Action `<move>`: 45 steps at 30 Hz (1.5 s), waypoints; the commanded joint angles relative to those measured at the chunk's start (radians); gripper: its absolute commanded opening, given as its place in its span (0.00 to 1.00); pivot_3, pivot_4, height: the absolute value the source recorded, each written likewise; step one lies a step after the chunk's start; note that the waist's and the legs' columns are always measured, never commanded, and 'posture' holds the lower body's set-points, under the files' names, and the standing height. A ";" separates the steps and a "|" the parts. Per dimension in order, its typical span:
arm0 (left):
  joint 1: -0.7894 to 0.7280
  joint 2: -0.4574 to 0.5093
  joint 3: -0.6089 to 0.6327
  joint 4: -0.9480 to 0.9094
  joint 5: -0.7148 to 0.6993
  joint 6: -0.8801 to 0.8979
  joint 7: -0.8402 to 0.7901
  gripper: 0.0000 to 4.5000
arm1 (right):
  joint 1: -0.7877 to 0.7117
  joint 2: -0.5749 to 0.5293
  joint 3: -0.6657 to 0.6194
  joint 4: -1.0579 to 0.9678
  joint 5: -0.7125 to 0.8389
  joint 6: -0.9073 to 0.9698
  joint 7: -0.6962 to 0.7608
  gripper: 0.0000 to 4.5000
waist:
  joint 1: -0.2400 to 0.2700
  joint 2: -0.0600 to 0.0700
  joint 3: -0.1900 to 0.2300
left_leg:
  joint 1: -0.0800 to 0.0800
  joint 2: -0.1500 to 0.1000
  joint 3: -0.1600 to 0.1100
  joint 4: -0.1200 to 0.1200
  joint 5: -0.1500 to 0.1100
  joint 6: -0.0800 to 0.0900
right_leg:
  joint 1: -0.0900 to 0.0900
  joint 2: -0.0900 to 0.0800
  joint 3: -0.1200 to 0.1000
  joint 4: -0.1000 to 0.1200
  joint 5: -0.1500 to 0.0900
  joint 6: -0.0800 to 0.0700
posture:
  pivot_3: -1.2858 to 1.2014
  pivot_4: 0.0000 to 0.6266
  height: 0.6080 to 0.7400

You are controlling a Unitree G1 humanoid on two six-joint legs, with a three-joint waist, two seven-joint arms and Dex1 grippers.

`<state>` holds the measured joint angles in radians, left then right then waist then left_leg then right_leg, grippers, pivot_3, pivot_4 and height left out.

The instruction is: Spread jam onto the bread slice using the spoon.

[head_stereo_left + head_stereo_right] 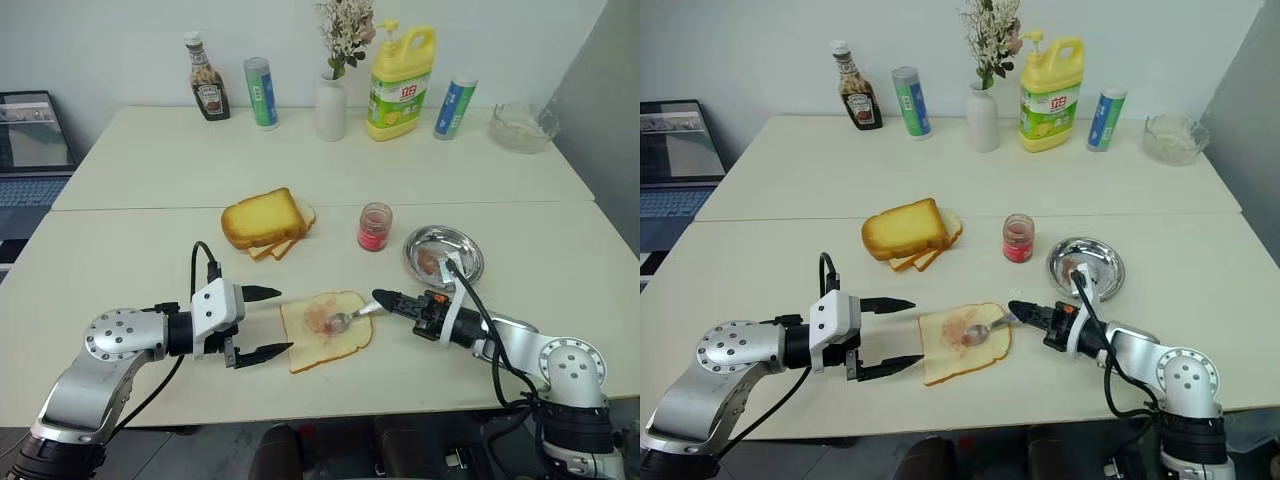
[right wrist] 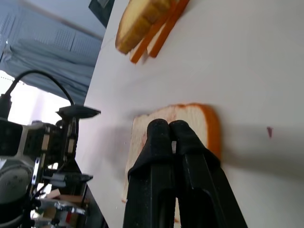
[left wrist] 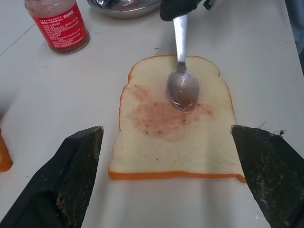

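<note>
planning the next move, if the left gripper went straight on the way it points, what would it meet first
Most likely the bread slice: it lies directly ahead of the open left gripper, between its fingers. Beyond it sits the spoon, held by the right gripper.

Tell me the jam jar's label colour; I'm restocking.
Red with white print, on the jam jar; clearest in the left wrist view.

Office — laptop beside table.
</note>
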<state>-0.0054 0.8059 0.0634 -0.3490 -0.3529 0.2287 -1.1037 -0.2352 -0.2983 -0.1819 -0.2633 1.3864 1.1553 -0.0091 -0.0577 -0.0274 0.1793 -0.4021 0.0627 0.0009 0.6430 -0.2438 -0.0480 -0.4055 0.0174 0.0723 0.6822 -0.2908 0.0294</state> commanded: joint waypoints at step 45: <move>-0.542 -0.287 -0.338 0.058 0.031 0.122 0.040 1.00 | 0.027 -0.431 -0.331 0.201 -0.122 -0.232 0.129 0.01 | 0.024 0.000 -0.001 | 0.000 -0.002 0.001 0.002 0.000 0.000 | 0.001 0.000 0.002 0.000 0.003 -0.002 | 0.52 0.24 1.00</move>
<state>-0.5262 0.5336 -0.2674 -0.2847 -0.3280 0.3637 -1.0705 -0.1836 -0.7074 -0.4922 -0.0974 1.3001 0.9569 0.0790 -0.0340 -0.0278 0.1788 -0.4027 0.0606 0.0020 0.6454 -0.2436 -0.0480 -0.4046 0.0176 0.0739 0.6818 -0.2881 0.0276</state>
